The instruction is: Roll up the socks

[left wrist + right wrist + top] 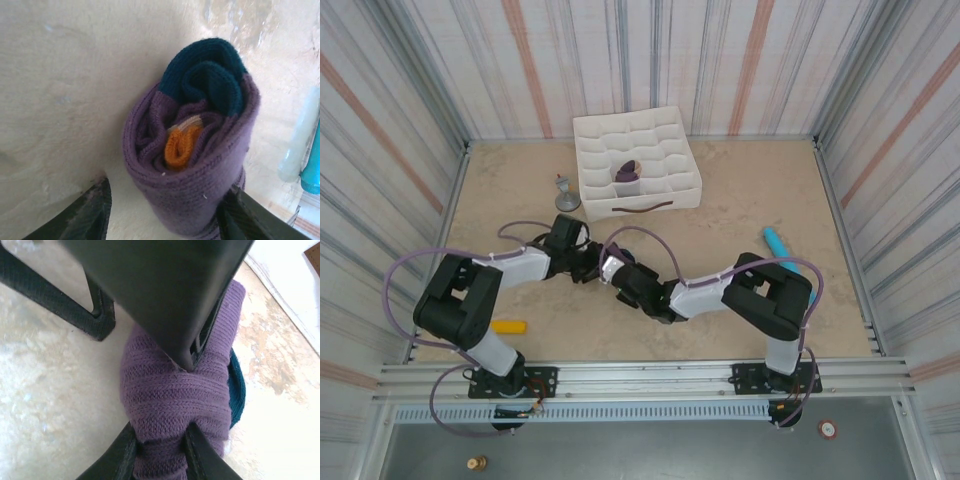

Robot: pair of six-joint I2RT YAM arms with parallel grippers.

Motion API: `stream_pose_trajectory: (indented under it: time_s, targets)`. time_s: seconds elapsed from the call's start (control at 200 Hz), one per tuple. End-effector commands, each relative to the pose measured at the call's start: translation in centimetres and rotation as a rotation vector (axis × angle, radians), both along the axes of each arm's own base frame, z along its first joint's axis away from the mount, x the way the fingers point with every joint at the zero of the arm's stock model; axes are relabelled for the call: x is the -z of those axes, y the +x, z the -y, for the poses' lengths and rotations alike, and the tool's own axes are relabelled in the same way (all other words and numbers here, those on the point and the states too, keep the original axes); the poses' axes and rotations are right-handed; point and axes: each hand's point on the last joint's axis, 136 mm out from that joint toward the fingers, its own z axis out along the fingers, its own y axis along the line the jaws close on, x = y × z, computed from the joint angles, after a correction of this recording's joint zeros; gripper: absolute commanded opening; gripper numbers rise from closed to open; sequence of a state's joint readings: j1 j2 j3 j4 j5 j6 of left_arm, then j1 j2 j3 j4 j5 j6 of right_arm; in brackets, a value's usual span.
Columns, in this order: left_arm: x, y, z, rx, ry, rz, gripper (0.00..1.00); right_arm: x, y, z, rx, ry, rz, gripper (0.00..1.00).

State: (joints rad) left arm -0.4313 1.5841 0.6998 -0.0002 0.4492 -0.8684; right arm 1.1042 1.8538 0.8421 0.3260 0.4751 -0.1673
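Observation:
One rolled sock (195, 150) lies on the table mid-front, a purple roll with a navy toe on top and an orange cuff tucked in its core. My left gripper (167, 220) is open around it: one finger touches the roll, the other stands off with a gap. In the right wrist view the left gripper's fingers (165, 290) cross the roll (175, 390) from above. My right gripper (160, 452) is shut on the roll's purple end. In the top view both grippers meet, left (592, 262) and right (625, 275). A second rolled sock (627, 172) sits in the white box.
The white divided organizer box (685, 196) stands at the back centre. A small grey metal piece (566, 198) stands left of it. A teal cylinder (776, 240) lies to the right, and a yellow block (508, 325) lies by the left arm's base.

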Motion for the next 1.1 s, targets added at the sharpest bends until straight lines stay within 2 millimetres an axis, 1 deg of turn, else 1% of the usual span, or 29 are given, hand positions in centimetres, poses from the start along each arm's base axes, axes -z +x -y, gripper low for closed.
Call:
stream_pose_trajectory:
  time_s: [0.0, 0.11, 0.22, 0.376, 0.571, 0.681, 0.847, 0.892, 0.997, 1.097]
  targets:
    - [0.2, -1.9, 0.0, 0.027, -0.028, -0.032, 0.6, 6.9, -1.9, 4.5, 0.057, -0.145, -0.234, 0.01]
    - [-0.3, -1.3, -0.6, -0.021, -0.064, 0.03, 0.64, 7.2, -1.8, 4.7, 0.067, -0.14, -0.262, 0.0]
    - [-0.6, -0.8, -1.1, -0.077, -0.115, 0.074, 0.65, 7.3, -2.0, 4.4, 0.057, -0.132, -0.285, 0.0]
    - [-1.3, -0.1, -0.8, -0.084, -0.16, 0.132, 0.67, 7.8, -2.2, 4.4, 0.062, -0.113, -0.337, 0.0]
    - [-1.2, 0.8, -0.4, -0.105, -0.203, 0.169, 0.67, 8.5, -2.3, 4.4, 0.065, -0.116, -0.388, 0.0]
    - [-1.5, 1.7, -0.1, -0.124, -0.242, 0.215, 0.67, 8.5, -2.8, 4.0, 0.058, -0.041, -0.486, 0.0]
    - [-2.1, 2.7, 0.6, -0.116, -0.287, 0.273, 0.66, 8.4, -2.7, 4.5, 0.089, 0.05, -0.619, 0.0]
    - [-2.1, 2.8, 0.6, -0.116, -0.283, 0.284, 0.66, 8.4, -2.7, 4.6, 0.096, 0.072, -0.65, 0.0]
    - [-2.0, 3.3, 0.5, -0.12, -0.271, 0.308, 0.63, 8.4, -2.6, 5.0, 0.119, 0.117, -0.718, 0.0]
    - [-1.5, 3.7, 0.3, -0.128, -0.241, 0.313, 0.62, 8.5, -2.6, 5.3, 0.132, 0.118, -0.727, 0.0]
